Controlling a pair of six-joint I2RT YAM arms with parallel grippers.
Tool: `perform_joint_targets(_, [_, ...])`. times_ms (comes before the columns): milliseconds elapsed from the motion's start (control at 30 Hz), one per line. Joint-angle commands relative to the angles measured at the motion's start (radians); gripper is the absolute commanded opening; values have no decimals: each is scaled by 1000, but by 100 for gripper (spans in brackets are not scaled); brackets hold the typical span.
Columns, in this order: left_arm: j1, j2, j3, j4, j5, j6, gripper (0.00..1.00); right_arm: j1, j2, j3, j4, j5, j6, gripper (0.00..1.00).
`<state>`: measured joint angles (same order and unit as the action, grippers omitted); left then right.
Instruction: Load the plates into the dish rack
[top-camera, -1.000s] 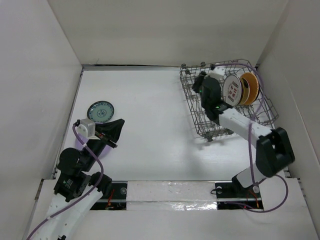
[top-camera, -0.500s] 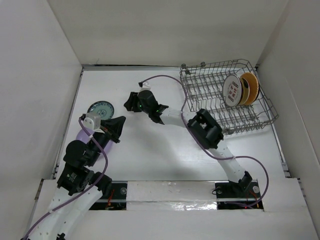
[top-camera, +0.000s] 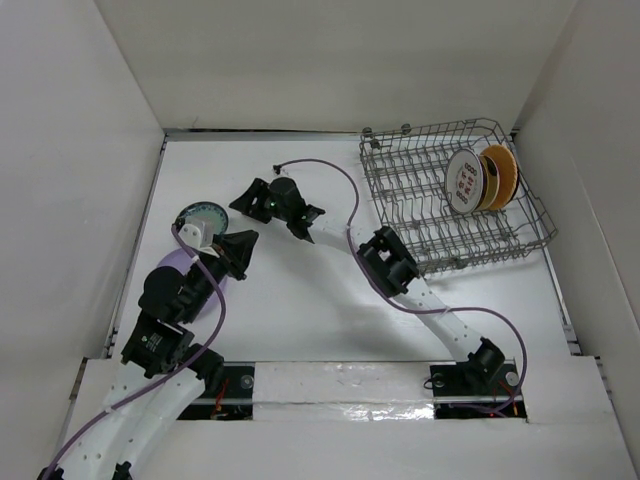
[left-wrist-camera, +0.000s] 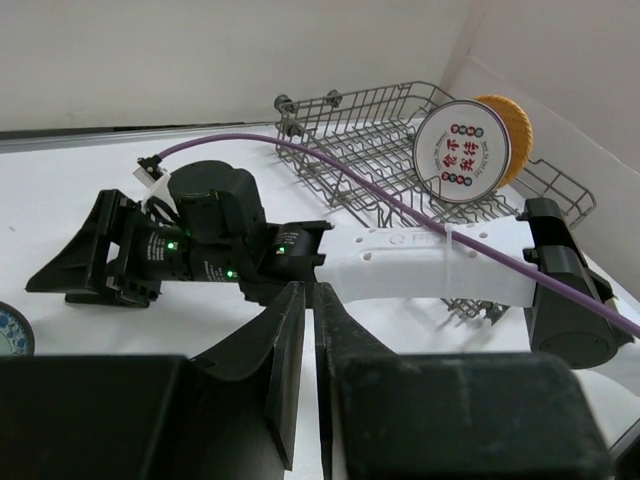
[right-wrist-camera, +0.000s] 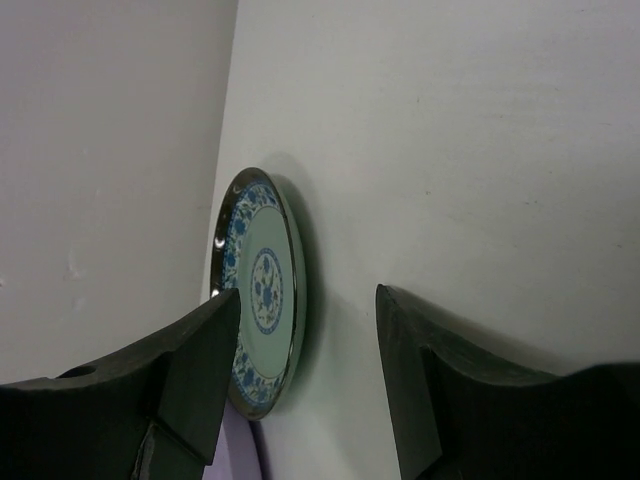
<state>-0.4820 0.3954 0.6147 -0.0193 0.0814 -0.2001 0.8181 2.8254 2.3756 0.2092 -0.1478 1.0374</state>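
Note:
The teal patterned plate (top-camera: 196, 213) lies flat at the table's left, partly hidden by my left wrist. It takes up a small part of the right wrist view (right-wrist-camera: 258, 300). My right gripper (top-camera: 243, 197) is open and empty, just right of that plate, its jaws (right-wrist-camera: 308, 300) facing the rim without touching. A lavender plate (top-camera: 172, 272) lies under my left arm. My left gripper (top-camera: 245, 242) is shut and empty (left-wrist-camera: 312, 292), just below the right gripper. The dish rack (top-camera: 420, 215) holds a white plate with red marks (top-camera: 463, 180) and an orange plate (top-camera: 502, 172) upright.
White walls close in on the left, back and right. My right arm (top-camera: 385, 265) reaches across the table's middle, its purple cable (top-camera: 335, 175) looping above it. The rack (left-wrist-camera: 380, 120) stands at the back right.
My right arm has swung from the rack across to the left and its open gripper now sits closer to the teal plate. My left arm has shifted slightly up and right.

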Motion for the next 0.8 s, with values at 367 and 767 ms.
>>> perform_joint_targets(367, [3, -18, 2, 45, 18, 10, 8, 49, 111, 138, -4, -105, 128, 56])
perform_joint_targets(767, [3, -92, -3, 47, 12, 8, 9, 76, 72, 55, -1, -76, 151, 42])
